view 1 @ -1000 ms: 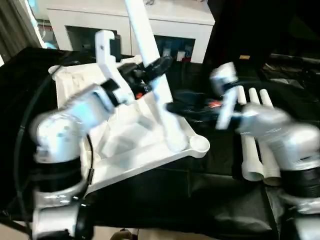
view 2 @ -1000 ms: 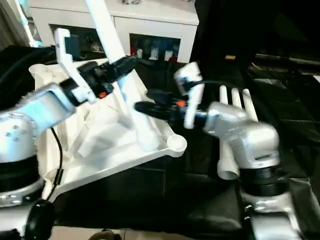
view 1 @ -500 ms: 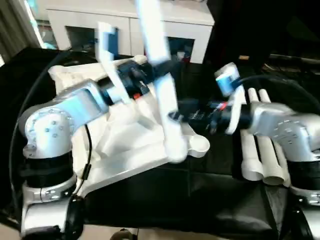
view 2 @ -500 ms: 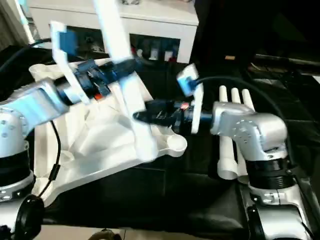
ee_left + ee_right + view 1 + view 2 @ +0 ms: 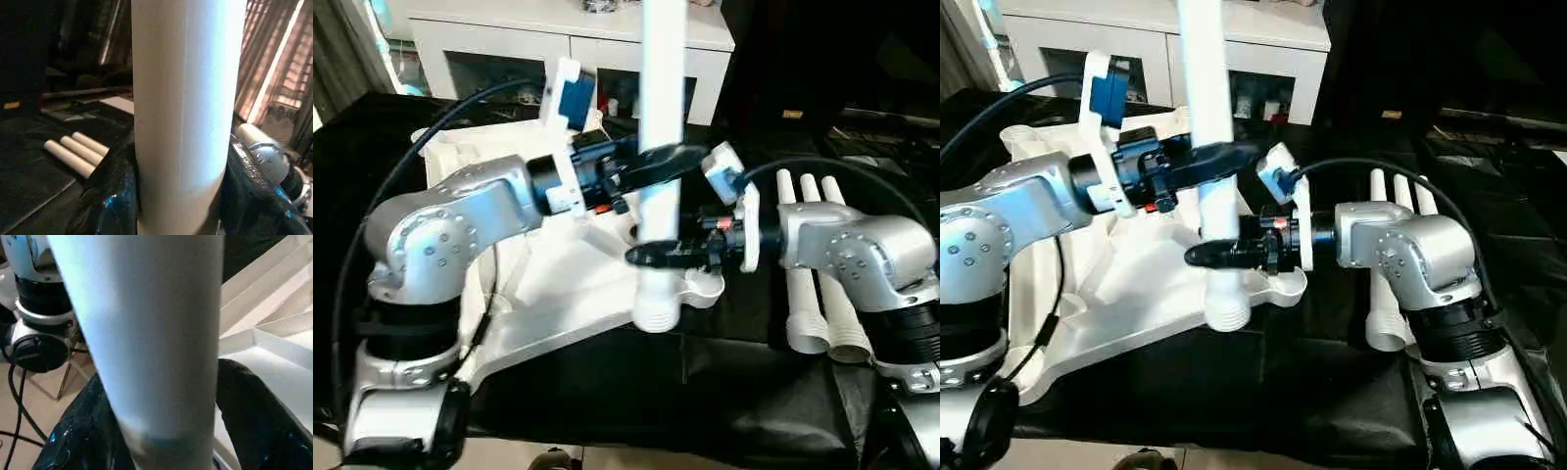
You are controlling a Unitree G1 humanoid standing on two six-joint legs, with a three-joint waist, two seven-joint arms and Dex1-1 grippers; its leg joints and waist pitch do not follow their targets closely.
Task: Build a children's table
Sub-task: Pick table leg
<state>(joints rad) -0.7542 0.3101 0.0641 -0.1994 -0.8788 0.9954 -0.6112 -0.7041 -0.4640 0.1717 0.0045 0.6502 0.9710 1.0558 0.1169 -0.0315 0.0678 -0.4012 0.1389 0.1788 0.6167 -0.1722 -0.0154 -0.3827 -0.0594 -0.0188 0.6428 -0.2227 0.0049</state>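
- The leg [image 5: 662, 117] I hold stands nearly upright, its ribbed lower end hanging at about 7 o'clock of the near corner socket [image 5: 703, 286], not yet in it.
- My left gripper [image 5: 656, 164] is clamped across the leg's upper part; the left wrist view has my black fingers [image 5: 111, 196] on both sides of the white tube.
- My right gripper [image 5: 661, 257] is clamped on the same leg lower down, just above the ribbed end.
- The top [image 5: 558, 284] lies underside up, ribs showing, on the black-draped table [image 5: 734, 392], tilted toward me.
- Three spare legs [image 5: 818, 294] lie side by side at 3 o'clock of the top, on the cloth.
- My judgement: none of the sockets I can see holds a leg, so the build is barely begun. This leg must be seated, then the other three, then the whole turned over.
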